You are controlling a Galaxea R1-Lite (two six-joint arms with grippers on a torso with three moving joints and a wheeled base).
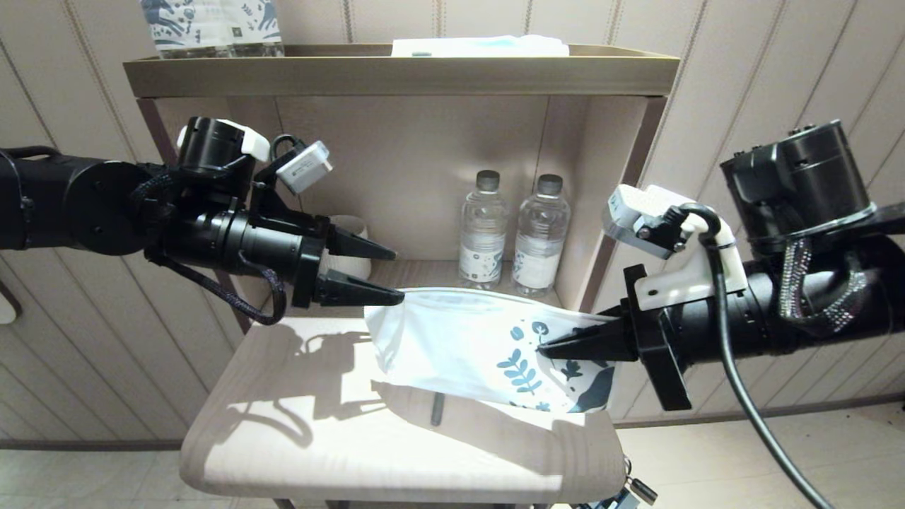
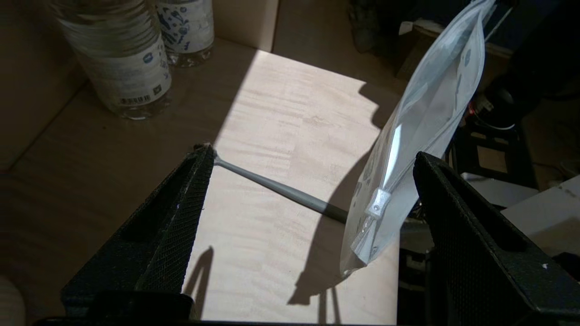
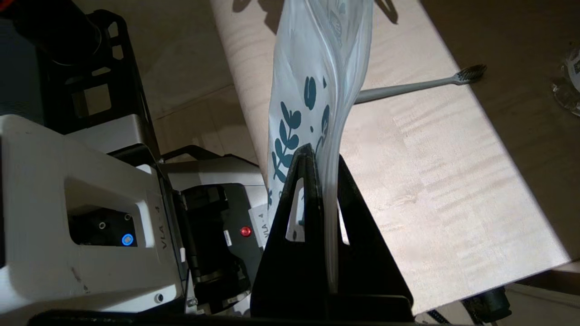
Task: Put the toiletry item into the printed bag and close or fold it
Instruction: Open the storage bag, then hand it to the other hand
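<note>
The printed bag [image 1: 452,339] hangs in the air above the small table, white with blue leaf print. My right gripper [image 1: 544,348] is shut on its right end, the fingers clamped flat on the plastic [image 3: 312,59]. My left gripper [image 1: 398,276] is open at the bag's left end. The white zip slider [image 2: 378,203] lies between its fingers [image 2: 181,213], nearer one of them, unclamped. The toothbrush [image 2: 276,185] lies flat on the table under the bag. Its dark bristle head [image 3: 471,72] points toward the shelf; in the head view only a short dark piece of the toothbrush [image 1: 438,410] shows.
Two water bottles [image 1: 483,230] [image 1: 541,233] stand at the back of the shelf recess. A white cup [image 1: 353,265] sits behind my left gripper. Printed packs [image 1: 212,25] and a folded white item [image 1: 481,46] rest on the upper shelf. The table's front edge [image 1: 396,488] is rounded.
</note>
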